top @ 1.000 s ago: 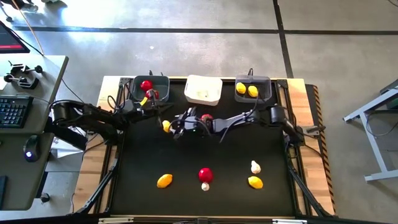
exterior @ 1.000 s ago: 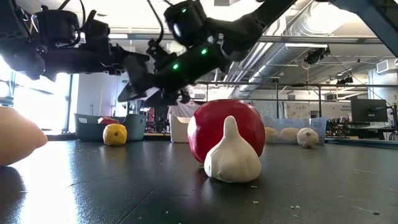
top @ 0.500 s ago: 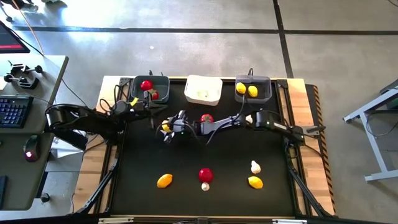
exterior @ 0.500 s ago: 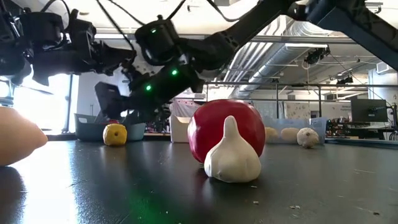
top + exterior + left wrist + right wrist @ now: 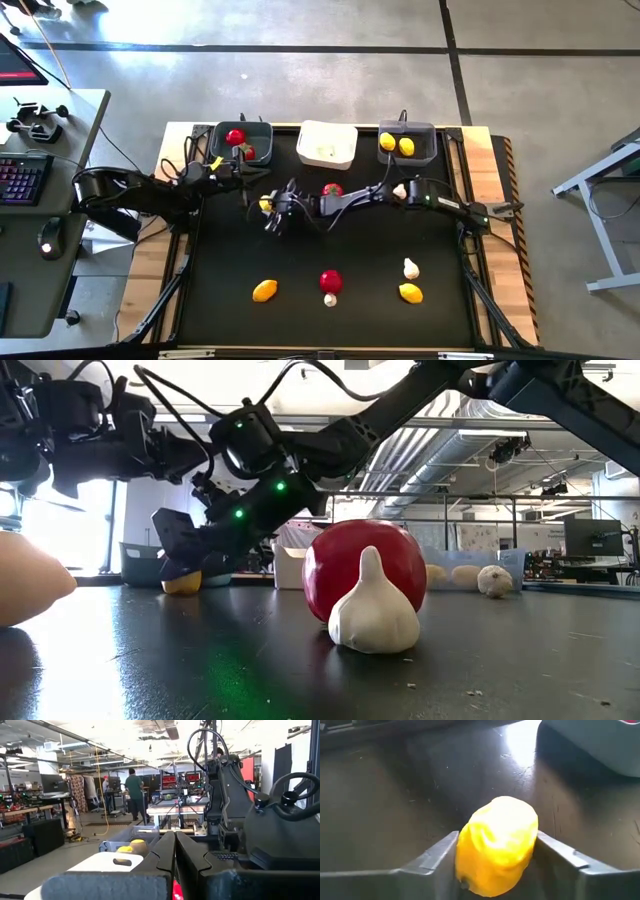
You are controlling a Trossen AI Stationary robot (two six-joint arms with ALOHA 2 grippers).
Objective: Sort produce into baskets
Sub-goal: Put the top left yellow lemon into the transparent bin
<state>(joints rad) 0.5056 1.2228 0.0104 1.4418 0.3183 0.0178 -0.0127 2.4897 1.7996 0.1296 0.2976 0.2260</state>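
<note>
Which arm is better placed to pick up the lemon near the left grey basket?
Right. The right gripper already has its fingers on both sides of the lemon; the left gripper sits shut by the basket.

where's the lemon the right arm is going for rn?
High view: the lemon lies on the mat's rear left, just in front of the left grey basket, left of a loose tomato. It sits between the right gripper fingers.
</note>
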